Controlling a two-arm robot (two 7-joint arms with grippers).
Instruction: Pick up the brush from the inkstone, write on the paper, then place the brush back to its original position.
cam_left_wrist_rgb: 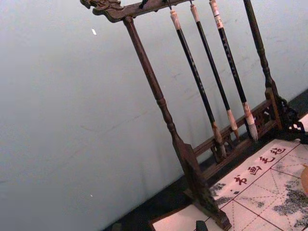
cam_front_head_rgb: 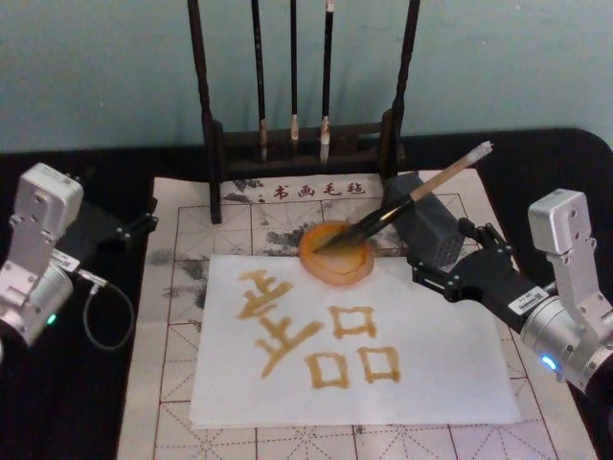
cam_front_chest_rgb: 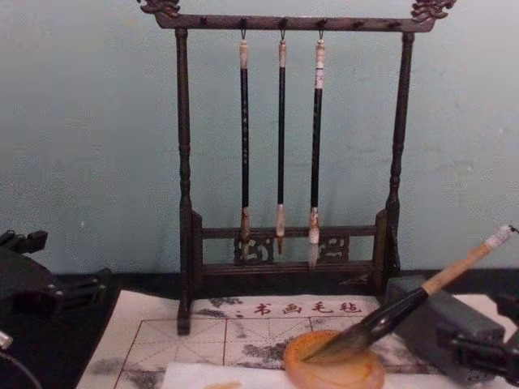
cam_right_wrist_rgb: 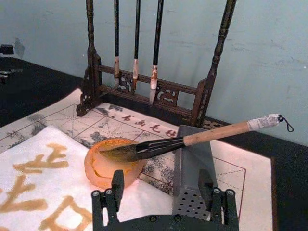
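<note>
Brush (cam_front_head_rgb: 402, 207) resting, not held: bristle tip down in the inkstone (cam_front_head_rgb: 336, 255), handle propped across the grey block (cam_front_head_rgb: 428, 228), white cap end up and away. Long axis diagonal in head view, tip toward robot's left and nearer, cap toward robot's right and the far wall; tilted, tip low, cap high in chest view (cam_front_chest_rgb: 405, 304). Likely propped so wet bristles stay over the dish, handle raised for easy grasp. Paper (cam_front_head_rgb: 354, 359) already carrying amber characters, just beside the inkstone; judged writing done and brush returned. Right gripper (cam_front_head_rgb: 442, 278) empty, fingers (cam_right_wrist_rgb: 117, 185) spread apart, just near side of block and dish, below the brush handle in right wrist view. Left gripper (cam_front_head_rgb: 142, 222) idle off the mat's left edge, well apart from the brush; fingers open. Brush rack (cam_front_head_rgb: 305, 144) behind, three thin brushes hanging.
</note>
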